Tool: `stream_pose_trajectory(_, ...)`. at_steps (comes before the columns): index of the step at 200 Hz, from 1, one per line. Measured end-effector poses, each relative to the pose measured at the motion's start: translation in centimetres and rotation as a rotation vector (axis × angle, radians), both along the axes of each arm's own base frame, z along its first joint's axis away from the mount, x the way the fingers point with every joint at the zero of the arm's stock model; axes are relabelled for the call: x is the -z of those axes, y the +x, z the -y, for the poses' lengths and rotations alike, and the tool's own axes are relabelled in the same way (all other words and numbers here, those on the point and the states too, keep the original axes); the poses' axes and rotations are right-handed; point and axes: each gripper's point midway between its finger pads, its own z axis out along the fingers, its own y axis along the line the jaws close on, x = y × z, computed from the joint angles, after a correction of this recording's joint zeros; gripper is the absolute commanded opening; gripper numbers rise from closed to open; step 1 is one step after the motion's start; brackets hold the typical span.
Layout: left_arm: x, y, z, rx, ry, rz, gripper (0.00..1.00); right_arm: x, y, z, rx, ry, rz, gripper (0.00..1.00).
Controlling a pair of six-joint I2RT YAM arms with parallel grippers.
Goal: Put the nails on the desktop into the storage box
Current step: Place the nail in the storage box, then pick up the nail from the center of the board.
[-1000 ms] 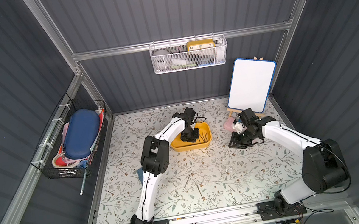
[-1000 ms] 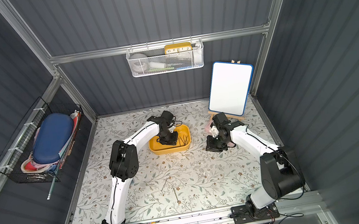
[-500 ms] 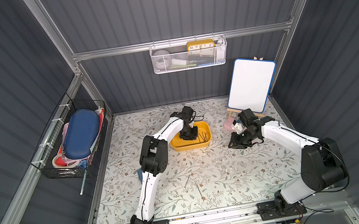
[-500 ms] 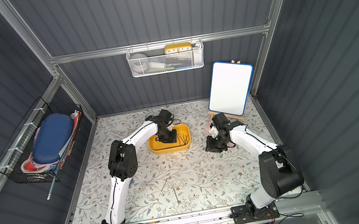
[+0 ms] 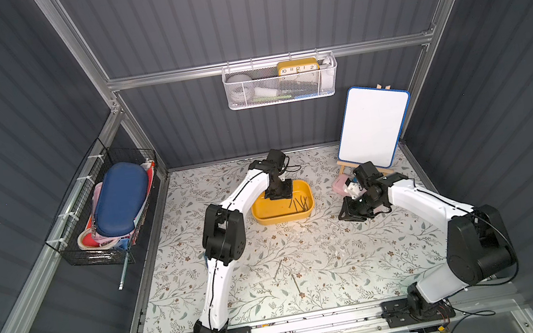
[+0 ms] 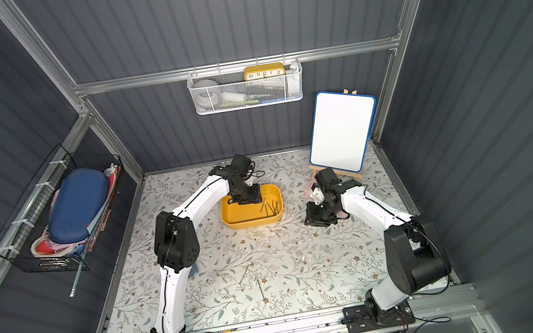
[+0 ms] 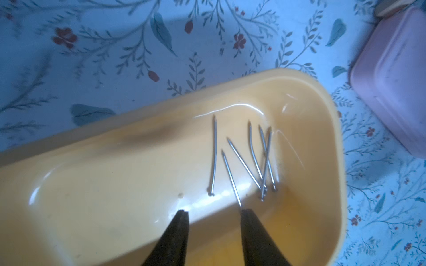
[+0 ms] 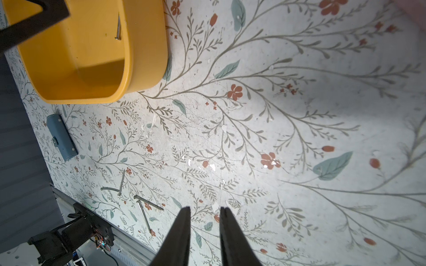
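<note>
The left end effector (image 7: 213,210) hangs over the yellow tub (image 7: 115,184). Its jaws are spread fairly wide with nothing between them, though the end of one nail lies right at a fingertip (image 7: 249,221). Six nails (image 7: 243,162) lie in the tub, bunched toward the end nearer the pink case (image 7: 391,80). The right end effector (image 8: 205,208) hovers above the flowered counter (image 8: 299,115), jaws narrow and empty. Four loose nails (image 8: 144,215) lie on the counter, well apart from the tub.
</note>
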Motion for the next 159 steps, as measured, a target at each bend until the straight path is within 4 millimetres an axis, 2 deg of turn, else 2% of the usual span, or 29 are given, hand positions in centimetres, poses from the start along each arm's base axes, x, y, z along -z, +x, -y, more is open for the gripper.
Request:
stream_pose_trajectory(14, -3.3, -2.3, -1.2, -0.007, -0.015, 0.050, 0.49, 0.0, 0.0, -0.1, -0.001, 0.005, -0.001, 0.27)
stream_pose_trajectory(29, -6.5, -6.4, -2.8, -0.011, -0.035, 0.085, 0.50, 0.1, -0.1, -0.1, -0.003, 0.009, -0.005, 0.27)
stream_pose_trajectory(45, -7.5, -11.2, -3.8, -0.001, -0.046, 0.087, 0.49, 0.1, -0.2, -0.2, -0.004, 0.014, -0.007, 0.28)
stream_pose_trajectory(60, -5.8, -16.2, -3.7, 0.041, -0.041, 0.026, 0.48, 0.0, -0.2, -0.3, -0.006, 0.021, -0.007, 0.28)
stream_pose_trajectory(75, -1.8, -21.1, -3.3, 0.096, 0.013, -0.089, 0.45, 0.0, -0.3, -0.4, -0.008, 0.027, -0.009, 0.28)
stream_pose_trajectory(90, 2.3, -24.4, -4.3, 0.112, 0.082, -0.199, 0.44, -0.1, -0.3, -0.5, -0.010, 0.032, -0.010, 0.28)
stream_pose_trajectory(100, 4.2, -25.6, -5.5, 0.100, 0.122, -0.250, 0.43, -0.1, -0.3, -0.5, -0.010, 0.033, -0.011, 0.28)
stream_pose_trajectory(110, 5.1, -26.2, -6.4, 0.082, 0.148, -0.279, 0.43, -0.1, -0.3, -0.5, -0.010, 0.033, -0.011, 0.28)
stream_pose_trajectory(159, 6.5, -26.0, -6.7, 0.044, 0.183, -0.301, 0.38, 0.1, -0.5, -0.5, -0.010, 0.032, -0.016, 0.28)
